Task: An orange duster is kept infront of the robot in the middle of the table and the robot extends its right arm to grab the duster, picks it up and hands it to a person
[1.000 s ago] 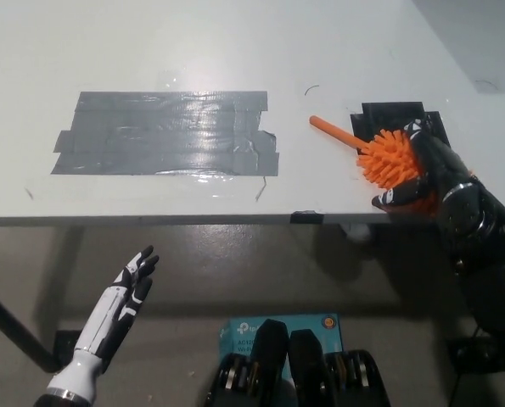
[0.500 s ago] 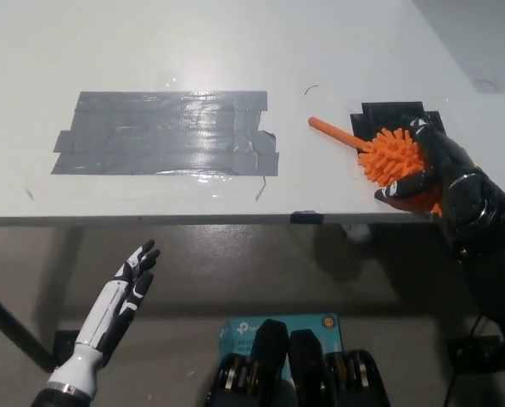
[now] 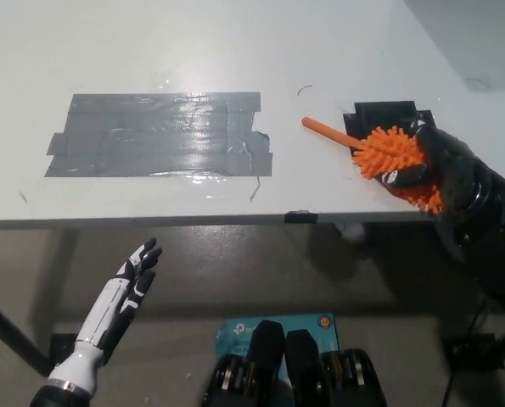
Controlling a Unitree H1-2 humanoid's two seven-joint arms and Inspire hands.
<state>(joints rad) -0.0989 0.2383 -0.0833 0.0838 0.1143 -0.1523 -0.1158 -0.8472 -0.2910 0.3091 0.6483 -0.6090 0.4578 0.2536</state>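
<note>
On the white table (image 3: 235, 51) beside grey tape (image 3: 159, 134), the right hand (image 3: 434, 165) grips the orange duster (image 3: 388, 153); left hand (image 3: 120, 301) spread.

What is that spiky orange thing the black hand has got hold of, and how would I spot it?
Look at the white table, then its near right edge, beside the black patch. There the black right hand grips the orange duster. Nothing else on the table is orange: a bristly ball with a thin handle pointing toward the grey tape.
</note>
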